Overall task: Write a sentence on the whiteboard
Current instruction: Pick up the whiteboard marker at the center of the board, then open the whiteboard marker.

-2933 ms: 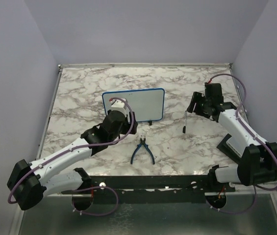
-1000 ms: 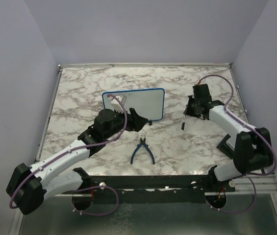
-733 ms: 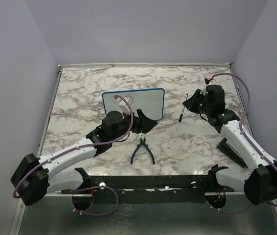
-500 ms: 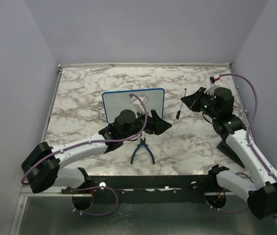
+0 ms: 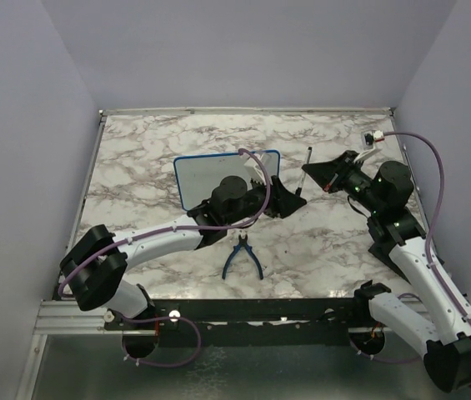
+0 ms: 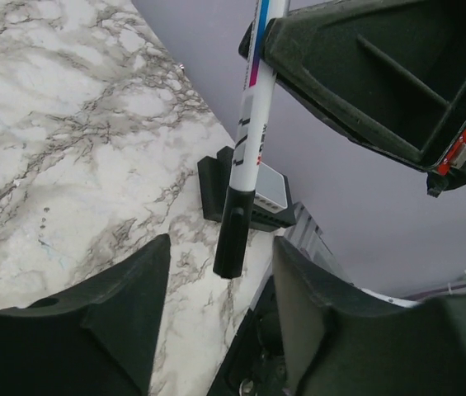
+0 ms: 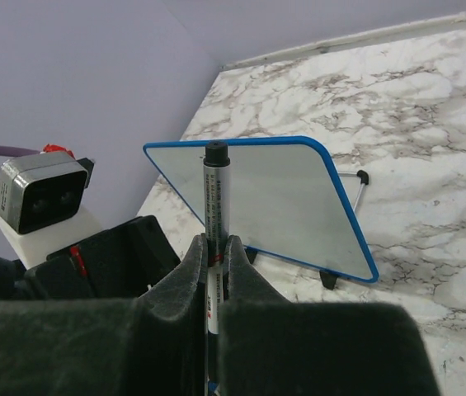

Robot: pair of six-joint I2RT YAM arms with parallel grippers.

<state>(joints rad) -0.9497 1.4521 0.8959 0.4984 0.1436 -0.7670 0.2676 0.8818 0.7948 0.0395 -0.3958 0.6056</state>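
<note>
Blue-framed whiteboard (image 5: 202, 179) mid-table, blank. Right gripper (image 7: 214, 247) pinching marker (image 7: 214, 202) at board's 3 o'clock. Left gripper (image 6: 220, 289) spread either side of black cap (image 6: 232, 235), not touching. Step looks like a handover, right to left. Next: close on cap, then right lets go.

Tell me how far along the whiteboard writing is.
Done: the right end effector is shut on the marker and holds it up in the air. In hand: the open left end effector has its fingers either side of the marker's black cap, apparently to take the marker over. Left: uncapping and all the writing; the whiteboard is blank.
</note>
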